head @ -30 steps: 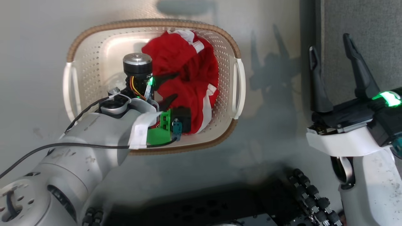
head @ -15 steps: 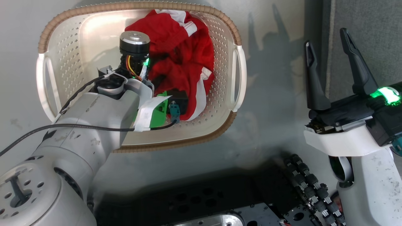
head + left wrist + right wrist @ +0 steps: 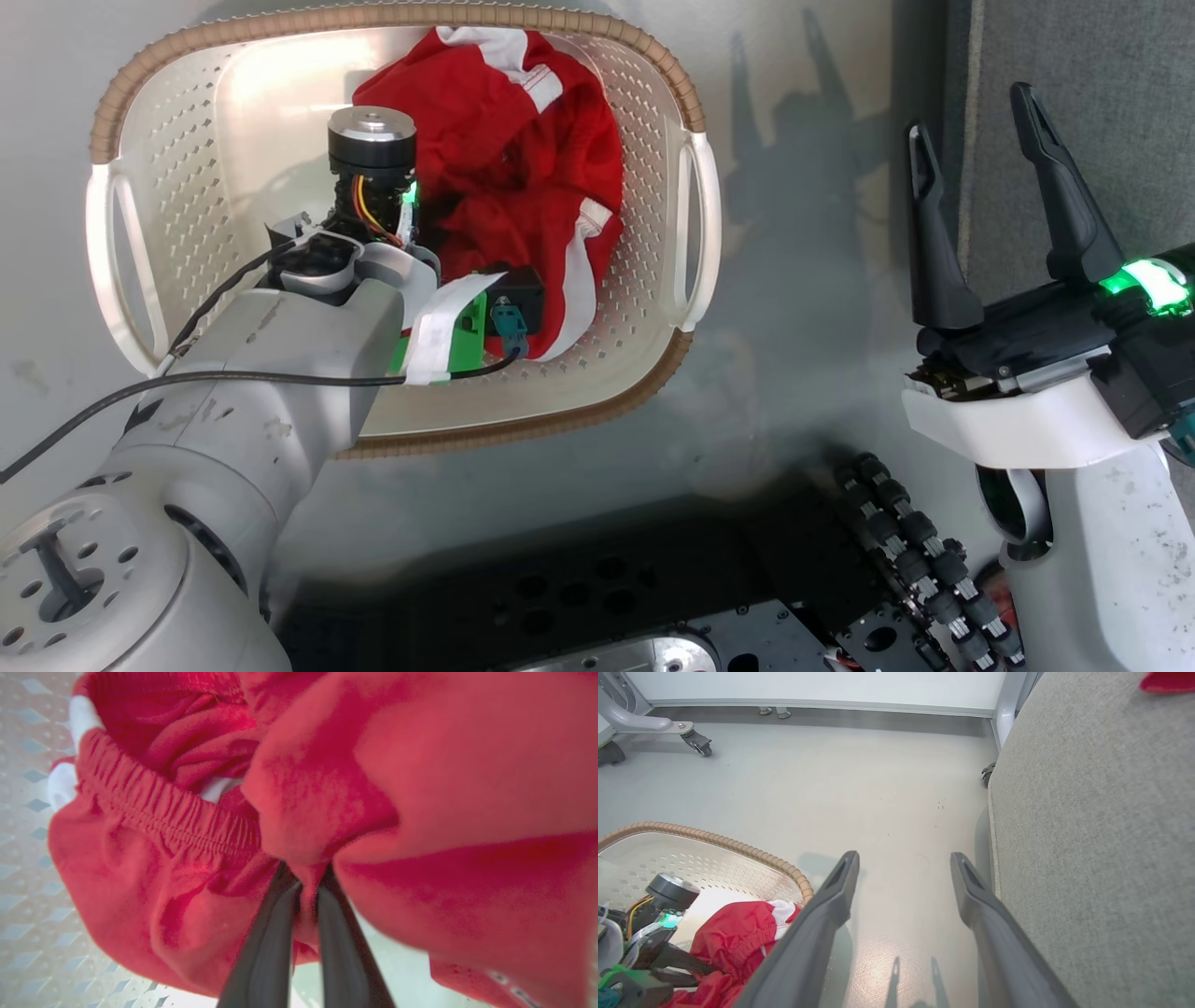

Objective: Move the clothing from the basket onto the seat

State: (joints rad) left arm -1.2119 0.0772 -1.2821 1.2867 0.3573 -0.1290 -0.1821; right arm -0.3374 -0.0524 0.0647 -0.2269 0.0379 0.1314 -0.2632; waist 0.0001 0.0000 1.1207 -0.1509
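The red clothing (image 3: 523, 140) with white trim lies bunched in the right half of the cream basket (image 3: 187, 187), which stands on the floor. My left arm reaches down into the basket. In the left wrist view my left gripper (image 3: 306, 873) is shut on a fold of the red clothing (image 3: 420, 765), next to an elastic waistband. My right gripper (image 3: 971, 117) hangs open and holds nothing, to the right of the basket at the edge of the grey seat (image 3: 1083, 75). In the right wrist view, the right gripper (image 3: 904, 858) points over bare floor between the basket (image 3: 714, 837) and the seat (image 3: 1101, 835).
A red piece of cloth (image 3: 1167, 681) lies on the far part of the seat. My dark base (image 3: 607, 597) fills the near floor. A wheeled metal frame (image 3: 698, 744) and a white wall stand at the far side of the grey floor.
My left gripper has shut on the red clothing after standing open in it. The head camera has shifted, so the basket shows further left. The right gripper is unchanged.
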